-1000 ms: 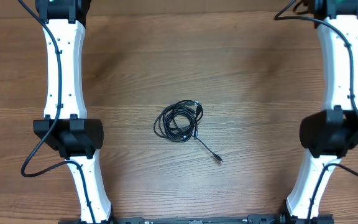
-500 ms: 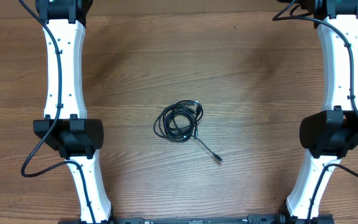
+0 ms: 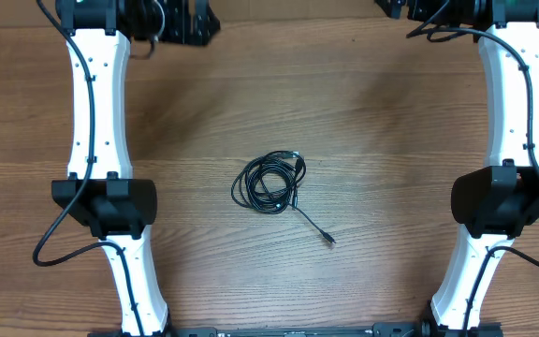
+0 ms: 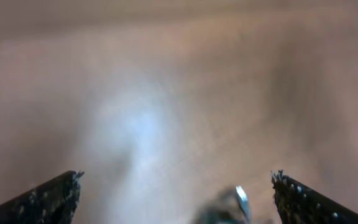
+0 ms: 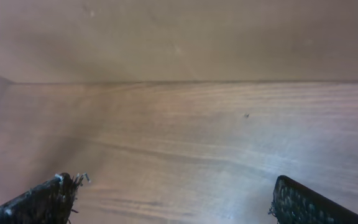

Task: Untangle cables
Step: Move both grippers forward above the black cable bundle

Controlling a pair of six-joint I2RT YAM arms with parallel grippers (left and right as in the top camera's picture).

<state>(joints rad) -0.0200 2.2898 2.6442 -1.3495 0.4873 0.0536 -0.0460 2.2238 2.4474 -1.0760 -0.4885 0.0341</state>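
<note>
The cables (image 3: 269,183) lie in one small black coil at the middle of the bench (image 3: 391,140), their loops overlapping. A single plug end (image 3: 328,240) trails out toward the lower right in the overhead view. My left gripper (image 4: 176,180) is well apart from them at the far edge, released and spread wide over bare wood, its view blurred. My right gripper (image 5: 173,182) sits far off at the far right, also spread wide and grasping nothing

Too fine for us
We cannot count the coiled cables (image 3: 271,184); the plug (image 3: 328,240) lower right of them is too small.
</note>
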